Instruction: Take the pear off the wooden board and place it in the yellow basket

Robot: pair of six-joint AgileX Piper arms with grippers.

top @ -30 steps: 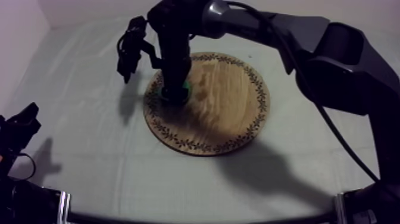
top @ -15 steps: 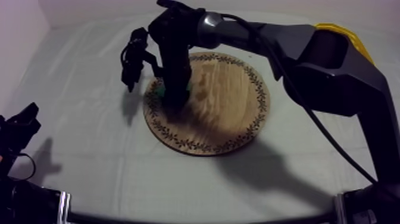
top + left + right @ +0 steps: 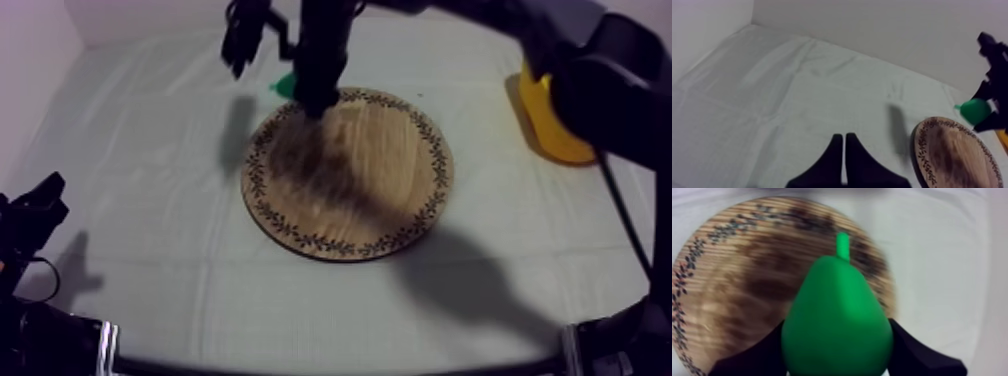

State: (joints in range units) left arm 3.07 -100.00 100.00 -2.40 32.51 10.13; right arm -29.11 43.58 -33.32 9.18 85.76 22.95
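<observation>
The pear [image 3: 837,323] is being held above the wooden board's [image 3: 400,200] far rim, clamped at its wide belly by the right gripper's [image 3: 312,95] 2 fingers. It is judged light, stiff and likely slippery. The left gripper's [image 3: 843,147] fingers are lying together. The yellow basket [image 3: 550,120] is sitting well apart.

The right arm is reaching in from the upper right; the right pincer [image 3: 312,98] is pointing down, clamping the pear [image 3: 837,323] between both fingers. The left pincer [image 3: 844,150] is resting low, fingers pressed together.
</observation>
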